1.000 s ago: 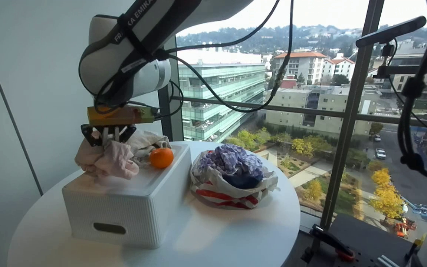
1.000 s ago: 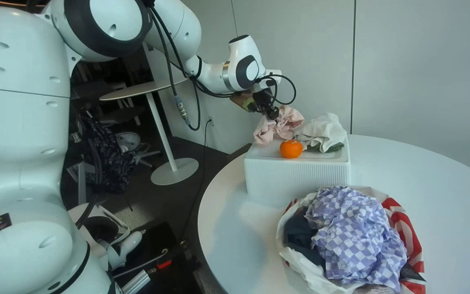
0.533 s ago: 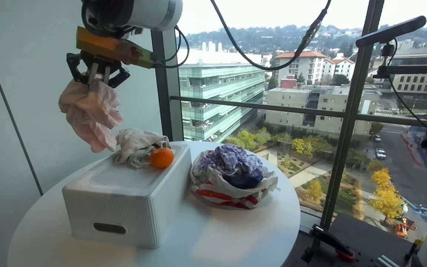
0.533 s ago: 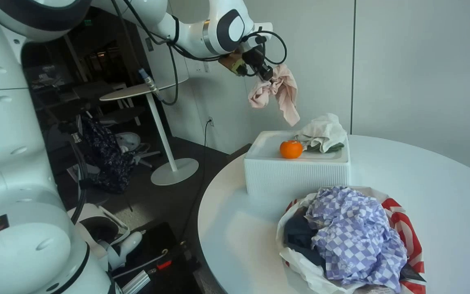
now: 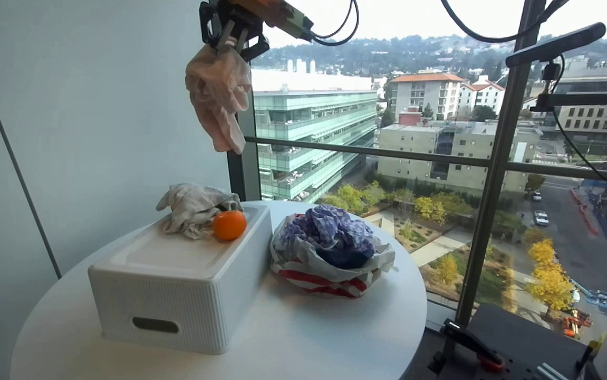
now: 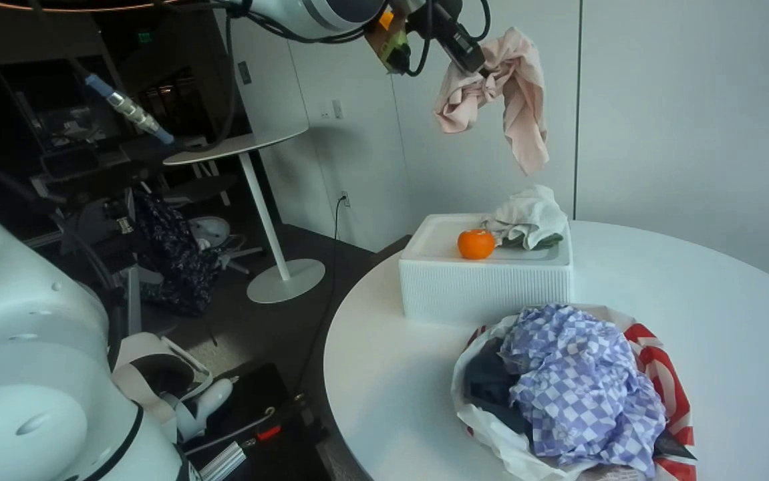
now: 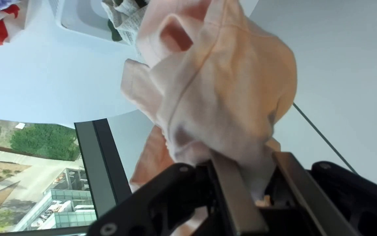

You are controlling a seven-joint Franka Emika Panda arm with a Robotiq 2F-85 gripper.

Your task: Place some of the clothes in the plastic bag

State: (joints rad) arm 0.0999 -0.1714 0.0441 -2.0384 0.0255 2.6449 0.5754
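In an exterior view, the bag (image 6: 498,434) stands nearest, on the bench (image 6: 384,387); its mouth gapes upward around the checked purple cloth (image 6: 584,394), heaped above the rim, and the navy cloth (image 6: 491,386), lying beside it. Just behind is the box (image 6: 484,290), bearing the orange ball (image 6: 476,244) near the front edge of its top and, next to this, the crumpled white cloth (image 6: 530,212). Higher up, clear of box and bench, the pink cloth (image 6: 524,100) hangs pinched in the tool (image 7: 254,158), its folds drooping to either side. Farther back rises a pale wall (image 6: 678,120). In an exterior view, a green-glazed building (image 5: 308,126) appears beyond the window (image 5: 497,148)
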